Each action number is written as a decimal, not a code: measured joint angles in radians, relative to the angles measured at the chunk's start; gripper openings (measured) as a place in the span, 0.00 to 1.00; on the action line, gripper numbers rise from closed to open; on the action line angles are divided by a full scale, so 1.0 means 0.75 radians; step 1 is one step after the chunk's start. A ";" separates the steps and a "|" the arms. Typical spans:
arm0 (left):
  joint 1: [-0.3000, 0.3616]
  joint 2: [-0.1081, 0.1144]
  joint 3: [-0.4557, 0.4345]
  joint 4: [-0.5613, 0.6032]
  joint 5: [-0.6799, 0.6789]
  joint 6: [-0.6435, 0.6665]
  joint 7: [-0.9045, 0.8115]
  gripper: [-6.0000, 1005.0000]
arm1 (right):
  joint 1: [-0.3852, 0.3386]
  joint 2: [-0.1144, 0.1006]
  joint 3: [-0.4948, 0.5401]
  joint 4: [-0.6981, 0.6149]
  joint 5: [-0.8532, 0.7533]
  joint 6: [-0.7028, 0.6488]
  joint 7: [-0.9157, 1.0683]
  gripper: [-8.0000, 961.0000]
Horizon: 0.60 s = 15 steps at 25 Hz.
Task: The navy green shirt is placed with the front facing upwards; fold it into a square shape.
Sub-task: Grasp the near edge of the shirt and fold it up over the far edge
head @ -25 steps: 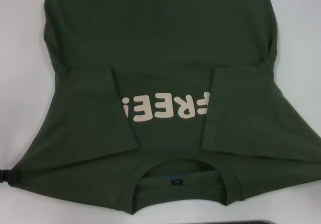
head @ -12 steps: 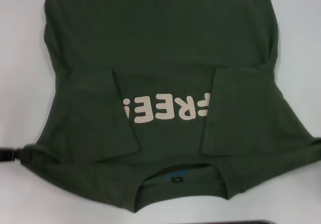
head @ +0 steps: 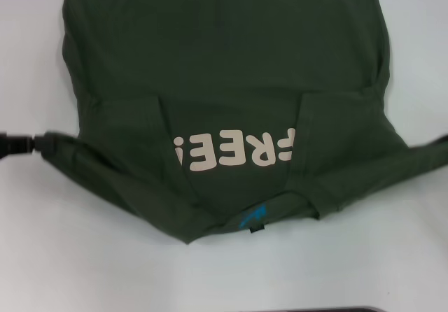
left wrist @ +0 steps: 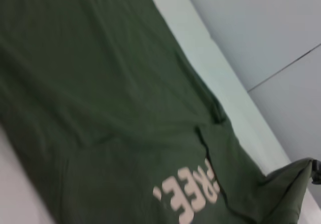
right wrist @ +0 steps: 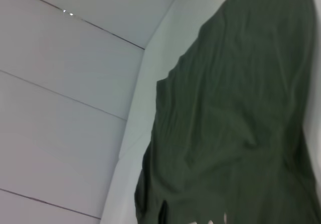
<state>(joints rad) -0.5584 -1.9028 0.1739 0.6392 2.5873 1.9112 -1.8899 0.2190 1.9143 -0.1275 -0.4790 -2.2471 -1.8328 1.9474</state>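
Navy green shirt point(head: 231, 88): spread front-up on white table point(head: 91, 256), cream "FREE!" lettering point(head: 234, 151) reading upside down in head view; both sleeves folded in over chest. Collar end lifted and drawn over toward lettering, small black neck tag point(head: 256, 227) and blue label patch at the near fold edge.

Left gripper point(head: 31, 144): at head view's left edge, black, clamped on the shirt's left shoulder corner, cloth pulled taut into a point.

Right gripper point(head: 442, 141): barely inside head view's right edge, at the raised right shoulder corner; cloth stretched toward it; finger state impossible to tell.

Left wrist view only: shirt point(left wrist: 100, 93) seen across its width, lettering point(left wrist: 190, 194) partial, raised far corner with a dark gripper tip point(left wrist: 315, 169) at frame edge, grey tiled floor beyond table.

Right wrist view only: plain green body of shirt point(right wrist: 235, 113), table edge, tiled floor; lettering barely visible at frame edge.
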 joint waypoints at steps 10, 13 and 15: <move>-0.123 0.030 0.009 -0.038 -0.134 -0.078 -0.053 0.00 | 0.207 -0.031 0.014 -0.059 0.012 0.039 0.126 0.06; -0.178 0.041 0.010 -0.068 -0.152 -0.131 -0.055 0.00 | 0.262 -0.041 0.014 -0.068 0.019 0.070 0.157 0.06; -0.216 0.045 0.012 -0.099 -0.170 -0.180 -0.051 0.00 | 0.299 -0.047 0.010 -0.069 0.021 0.103 0.174 0.06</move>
<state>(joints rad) -0.7203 -1.8687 0.1826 0.5653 2.4601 1.7763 -1.9284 0.4430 1.8791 -0.1202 -0.5307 -2.2312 -1.7554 2.0778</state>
